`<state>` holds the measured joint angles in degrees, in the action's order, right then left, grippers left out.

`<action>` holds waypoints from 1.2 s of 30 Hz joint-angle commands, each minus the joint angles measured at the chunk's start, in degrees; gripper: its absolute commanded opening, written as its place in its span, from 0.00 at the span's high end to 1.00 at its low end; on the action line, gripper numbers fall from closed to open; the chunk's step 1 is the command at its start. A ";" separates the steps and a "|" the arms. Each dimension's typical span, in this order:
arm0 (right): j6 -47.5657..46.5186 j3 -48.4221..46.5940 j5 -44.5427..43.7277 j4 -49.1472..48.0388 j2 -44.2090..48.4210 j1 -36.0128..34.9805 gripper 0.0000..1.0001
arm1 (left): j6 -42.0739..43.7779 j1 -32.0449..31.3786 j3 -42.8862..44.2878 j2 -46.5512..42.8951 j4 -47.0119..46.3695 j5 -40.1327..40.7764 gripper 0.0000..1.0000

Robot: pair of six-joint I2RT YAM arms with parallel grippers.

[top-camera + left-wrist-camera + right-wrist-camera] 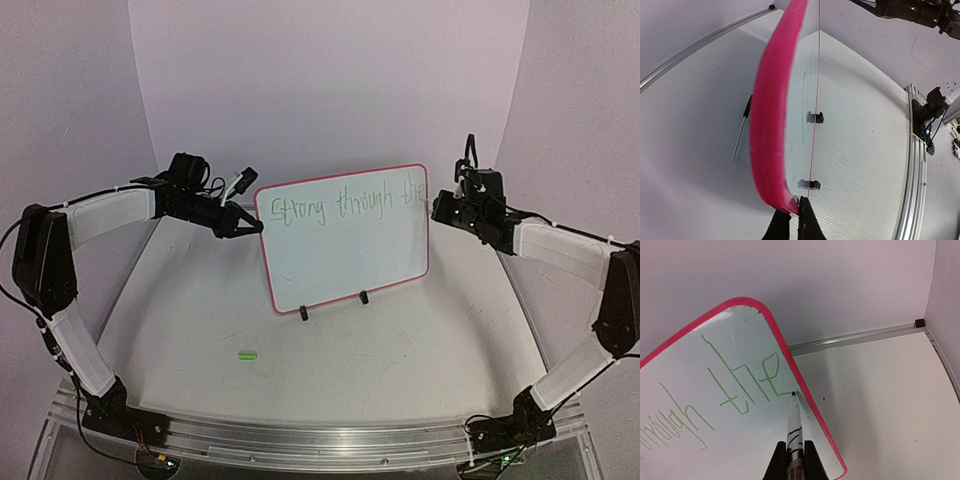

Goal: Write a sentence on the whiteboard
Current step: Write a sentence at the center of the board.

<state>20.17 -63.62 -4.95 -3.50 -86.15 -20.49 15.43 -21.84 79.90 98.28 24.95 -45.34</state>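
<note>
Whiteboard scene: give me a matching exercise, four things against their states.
1. whiteboard
2. marker
3. small green piece
4. left hand

A. lying loose in front of the board
B. shut on the board's edge
C. standing, green writing on it
D. in the right hand, tip on the board

Pairs: 1-C, 2-D, 3-A, 4-B

The right wrist view's left edge cuts off the whiteboard [725, 410]
</note>
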 commanded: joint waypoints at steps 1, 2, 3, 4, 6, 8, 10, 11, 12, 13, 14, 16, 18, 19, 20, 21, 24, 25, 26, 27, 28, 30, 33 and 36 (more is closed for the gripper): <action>1.40 2.12 4.25 1.42 9.66 0.21 1.00 | 4.60 -1.02 -0.35 1.37 4.85 3.73 1.00; 1.58 2.68 6.09 1.75 10.92 0.20 1.00 | 4.56 -1.02 -0.37 1.30 4.83 3.71 1.00; 1.71 3.20 8.46 2.00 12.11 0.20 1.00 | 4.56 -1.02 -0.43 1.23 4.80 3.69 1.00; 1.80 3.53 10.66 2.20 13.09 0.19 1.00 | 4.53 -1.07 -0.44 1.17 4.77 3.67 1.00; 1.88 4.16 16.24 2.32 14.38 -0.13 1.00 | 4.57 -1.10 -0.44 1.13 4.77 3.70 1.00; 2.29 4.40 21.24 2.18 15.18 -1.04 1.00 | 4.52 -1.18 -0.44 0.97 4.77 3.61 1.00; 2.63 4.68 24.57 1.54 15.32 -3.92 1.00 | 4.51 -1.27 -0.44 0.92 4.78 3.59 1.00; 2.39 4.73 24.85 1.27 15.13 -5.93 1.00 | 4.48 -1.37 -0.44 0.86 4.77 3.59 1.00; 2.07 4.71 24.66 1.04 14.85 -8.21 1.00 | 4.46 -1.44 -0.43 0.79 4.76 3.59 1.00; 1.72 4.60 23.96 0.80 14.43 -10.88 1.00 | 4.47 -1.45 -0.40 0.70 4.76 3.60 1.00; 1.48 4.49 23.23 0.39 13.66 -13.39 1.00 | 4.45 -1.49 -0.44 0.64 4.76 3.64 1.00; 2.08 4.95 22.40 -2.62 11.78 -18.46 1.00 | 4.52 -1.53 -0.48 0.46 4.79 3.66 1.00; 2.74 5.38 21.66 -6.40 9.17 -22.86 1.00 | 4.56 -1.57 -0.59 0.34 4.80 3.75 1.00; 2.66 5.14 21.06 -7.81 7.53 -24.78 1.00 | 4.54 -1.55 -0.61 0.34 4.78 3.76 1.00; 2.60 4.84 20.62 -9.03 5.69 -26.46 1.00 | 4.53 -1.54 -0.59 0.37 4.76 3.74 1.00; 2.60 4.25 20.63 -9.98 3.74 -27.71 1.00 | 4.54 -1.59 -0.51 0.46 4.75 3.69 1.00; 2.85 1.59 20.38 -12.53 -1.93 -31.08 1.00 | 4.48 -1.62 -0.44 0.38 4.83 3.68 1.00; 3.05 1.09 19.73 -13.08 -3.73 -31.73 1.00 | 4.52 -1.71 -0.52 0.31 4.78 3.68 1.00; 3.32 0.68 19.41 -14.14 -5.21 -32.26 1.00 | 4.53 -1.73 -0.57 0.26 4.77 3.73 1.00; 3.69 0.30 18.99 -15.26 -6.34 -32.82 1.00 | 4.59 -1.72 -0.54 0.15 4.77 3.74 1.00; 3.97 -0.11 18.30 -15.79 -7.50 -33.10 1.00 | 4.53 -1.72 -0.58 0.02 4.76 3.76 1.00; 4.37 -0.85 16.80 -16.81 -9.79 -33.51 1.00 | 4.54 -1.77 -0.56 -0.02 4.76 3.77 1.00; 4.80 -1.77 15.15 -18.25 -12.36 -33.60 1.00 | 4.58 -1.76 -0.53 0.09 4.77 3.77 1.00; 4.94 -2.43 14.05 -19.73 -14.25 -33.62 1.00 | 4.57 -1.72 -0.45 0.08 4.81 3.77 1.00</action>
<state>24.27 -62.65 12.45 -17.12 -98.62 -54.04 15.55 -22.15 79.90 98.21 24.91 -45.23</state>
